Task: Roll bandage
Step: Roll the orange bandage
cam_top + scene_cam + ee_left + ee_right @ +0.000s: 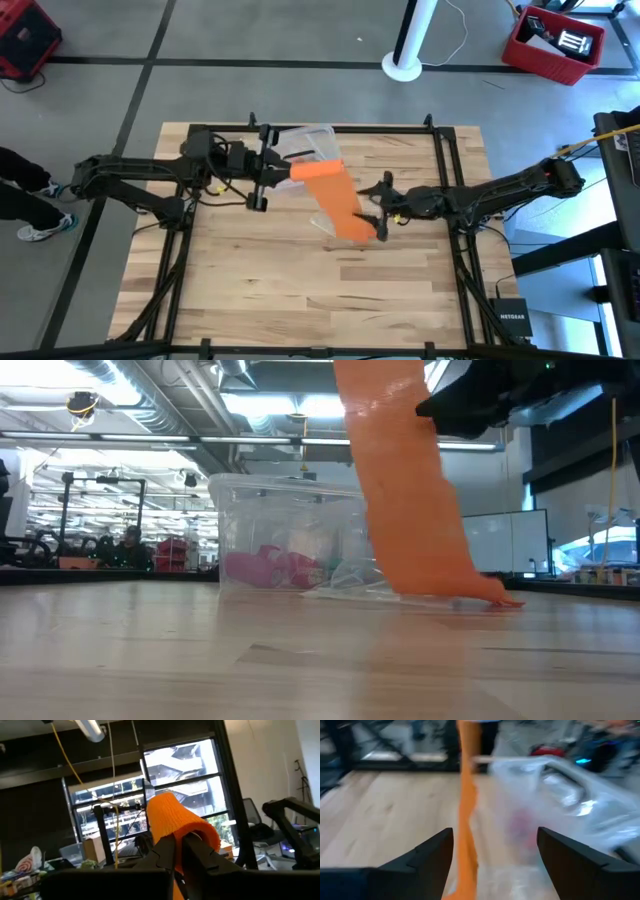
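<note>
The bandage is a long orange strip. Its upper end is held high over the table by my left gripper, which is shut on it. From there the strip slants down, and its lower end lies on the wooden table. My right gripper stands open just right of the strip's lower part. In the right wrist view the strip hangs edge-on ahead of the gap between its fingers, nearer one of them; I see no touch. My left gripper pinches the bandage's upper end between its two fingers. The fingers come from the table's left and point slanting upward. A rolled tube of the strip stands up past the fingertips. The rest hangs down, with its lower end on the table.
A clear plastic box with pink and green contents stands on the table behind the bandage, toward the far edge. Crumpled clear wrapper lies beside it. A black frame runs around the tabletop.
</note>
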Tool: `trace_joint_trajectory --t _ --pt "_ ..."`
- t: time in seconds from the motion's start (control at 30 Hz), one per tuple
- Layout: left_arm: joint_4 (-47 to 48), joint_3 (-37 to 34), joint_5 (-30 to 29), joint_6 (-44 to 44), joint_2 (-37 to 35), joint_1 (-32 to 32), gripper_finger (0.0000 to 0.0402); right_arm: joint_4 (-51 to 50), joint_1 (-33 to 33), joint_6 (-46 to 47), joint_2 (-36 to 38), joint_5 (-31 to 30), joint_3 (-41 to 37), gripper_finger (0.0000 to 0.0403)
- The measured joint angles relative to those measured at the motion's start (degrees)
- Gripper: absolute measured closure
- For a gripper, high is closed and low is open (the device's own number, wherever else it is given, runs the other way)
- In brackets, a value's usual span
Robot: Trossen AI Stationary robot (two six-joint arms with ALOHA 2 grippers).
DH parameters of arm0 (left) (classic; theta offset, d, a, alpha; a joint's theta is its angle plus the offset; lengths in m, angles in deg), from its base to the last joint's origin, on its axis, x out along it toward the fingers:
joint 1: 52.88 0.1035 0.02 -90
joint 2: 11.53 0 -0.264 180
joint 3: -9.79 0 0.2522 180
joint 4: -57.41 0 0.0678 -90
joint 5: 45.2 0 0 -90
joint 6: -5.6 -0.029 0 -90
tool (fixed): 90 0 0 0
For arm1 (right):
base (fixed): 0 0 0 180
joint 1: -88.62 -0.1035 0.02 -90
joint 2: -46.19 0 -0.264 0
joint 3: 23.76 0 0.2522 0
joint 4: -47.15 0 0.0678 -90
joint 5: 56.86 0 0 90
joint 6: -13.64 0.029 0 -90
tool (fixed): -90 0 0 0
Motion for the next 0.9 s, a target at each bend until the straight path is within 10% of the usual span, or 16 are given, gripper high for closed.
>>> trace_joint_trajectory --t 0.43,0.73,0.9 --pt "0.0 0.0 0.0 -0.1 0.0 -0.7 0.0391 15.7 0.0 0.8 -13.4 6.3 0.0 0.0136" --pt "-0.1 0.0 -1.5 -0.5 0.0 -0.6 0.0391 15.7 -3.0 0.5 -14.1 4.7 0.0 0.0381" --pt "-0.6 0.0 -3.9 -4.4 0.0 0.1 0.0391 16.0 -7.8 1.9 -13.1 2.2 0.0 0.0393"
